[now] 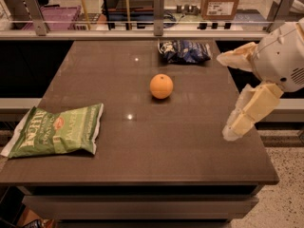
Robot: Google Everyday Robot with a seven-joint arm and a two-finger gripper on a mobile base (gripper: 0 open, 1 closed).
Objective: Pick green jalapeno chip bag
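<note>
- Three items on the dark brown desk point(142, 146): one bag at far left, one fruit near the middle, one bag at the back.
- Far left, front half of the desk: green jalapeno chip bag point(57, 129). Lies flat, crinkly, light green with white lettering and a small red-orange oval logo. Its left end reaches past the desk's left edge. Nothing touches it.
- Centre, a little toward the back: orange point(161, 86), resting alone, well apart from the green bag.
- Behind the orange and slightly right, near the back edge: dark blue chip bag point(184, 51), smaller than the green one, lying flat, clear of the orange.
- Back, beyond the desk: a rail with metal posts point(158, 7) runs across; a cardboard box point(219, 1) sits behind it at right.
- Far right: gripper point(224, 96) on a white arm point(280, 56), over the desk's right edge. Jaws spread wide apart, with nothing between them. One cream-coloured finger point(236, 57) points left at about the blue bag's level; the other slants down toward the desk surface.
- The gripper is well apart from the green jalapeno chip bag, with the orange between the two.
</note>
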